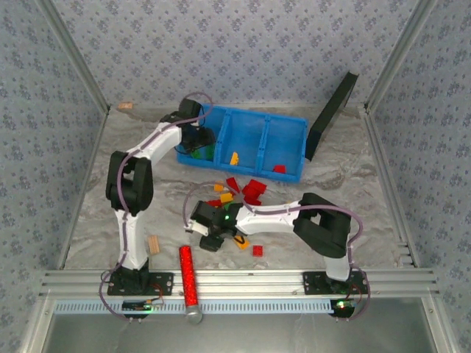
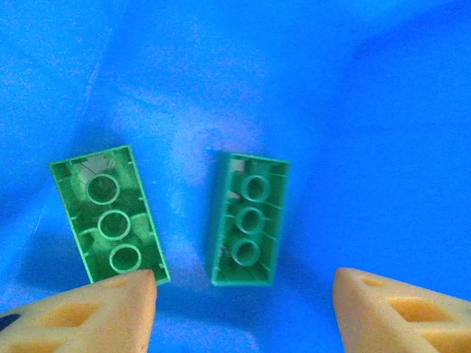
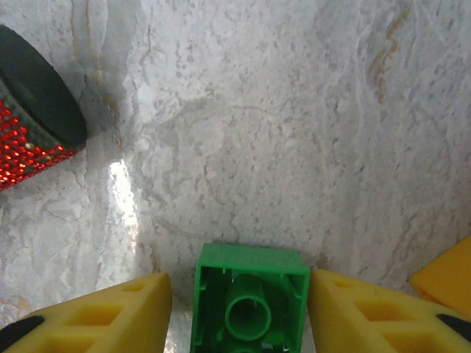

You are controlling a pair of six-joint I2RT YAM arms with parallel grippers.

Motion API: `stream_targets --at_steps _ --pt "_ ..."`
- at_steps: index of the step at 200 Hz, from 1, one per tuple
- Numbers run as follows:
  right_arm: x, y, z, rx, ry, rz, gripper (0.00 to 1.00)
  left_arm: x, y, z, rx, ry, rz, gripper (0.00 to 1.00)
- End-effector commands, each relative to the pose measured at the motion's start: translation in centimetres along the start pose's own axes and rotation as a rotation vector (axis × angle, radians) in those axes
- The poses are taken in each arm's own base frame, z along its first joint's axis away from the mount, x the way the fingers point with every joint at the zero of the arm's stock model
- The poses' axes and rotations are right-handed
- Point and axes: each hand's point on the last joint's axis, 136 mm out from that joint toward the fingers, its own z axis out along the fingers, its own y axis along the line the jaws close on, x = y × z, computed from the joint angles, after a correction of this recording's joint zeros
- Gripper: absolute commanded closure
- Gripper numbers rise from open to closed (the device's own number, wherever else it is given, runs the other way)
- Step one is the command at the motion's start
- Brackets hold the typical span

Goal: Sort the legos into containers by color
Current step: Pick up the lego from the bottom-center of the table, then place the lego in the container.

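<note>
1. The right gripper (image 3: 237,287) hangs over the table (image 3: 257,110) with its fingers apart. A green lego (image 3: 249,294) sits underside-up between them, close against one finger, with a gap at the other.
2. Farther off, the left gripper (image 2: 244,285), fingers spread, hangs in the left compartment (image 2: 383,132) of the blue bin (image 1: 291,151). Two green legos (image 2: 109,213) lie just beyond its tips.

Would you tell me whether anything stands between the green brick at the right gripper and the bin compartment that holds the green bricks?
Yes: the left gripper hangs open inside that left compartment, directly above its two green bricks. Loose red and orange bricks also lie on the table along the way.
</note>
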Motion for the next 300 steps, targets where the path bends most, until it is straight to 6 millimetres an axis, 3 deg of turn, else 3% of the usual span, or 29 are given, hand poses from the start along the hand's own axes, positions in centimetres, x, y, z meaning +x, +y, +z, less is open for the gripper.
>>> stream_targets --at_steps 1,25,52,92,125,173,199,231,267,300 --pt "0.0 0.3 0.4 -0.038 0.015 0.009 0.57 -2.3 -4.0 -6.9 0.144 -0.101 0.051 0.35" --pt "0.1 0.3 0.0 -0.051 0.019 0.014 0.68 -2.3 -4.8 -9.9 0.188 -0.128 0.066 0.34" --pt "0.1 0.0 -1.5 -0.062 0.006 0.026 0.73 -2.0 -4.9 -13.1 0.218 -0.160 0.082 0.33" --pt "-1.6 -2.3 -5.4 -0.066 -0.082 0.103 0.75 0.5 -2.8 -17.8 0.211 -0.172 0.108 0.32" --pt "-4.9 -7.0 -9.2 -0.006 -0.201 0.162 0.75 4.6 0.4 -21.0 0.183 -0.161 0.121 0.31" --pt "-10.9 -17.1 -12.5 0.152 -0.346 0.153 0.74 12.1 5.1 -23.3 0.159 -0.129 0.122 0.30" --pt "-13.8 -21.8 -12.1 0.227 -0.380 0.122 0.74 15.0 6.7 -23.5 0.171 -0.113 0.089 0.28" --pt "-15.8 -26.6 -9.9 0.301 -0.390 0.124 0.74 17.9 7.9 -22.0 0.166 -0.070 0.040 0.28" --pt "-15.9 -30.3 -6.3 0.367 -0.346 0.124 0.74 20.6 8.0 -20.1 0.180 -0.008 0.017 0.28" --pt "-14.8 -31.8 -2.5 0.405 -0.263 0.067 0.74 22.9 6.8 -18.0 0.190 0.061 0.020 0.28"
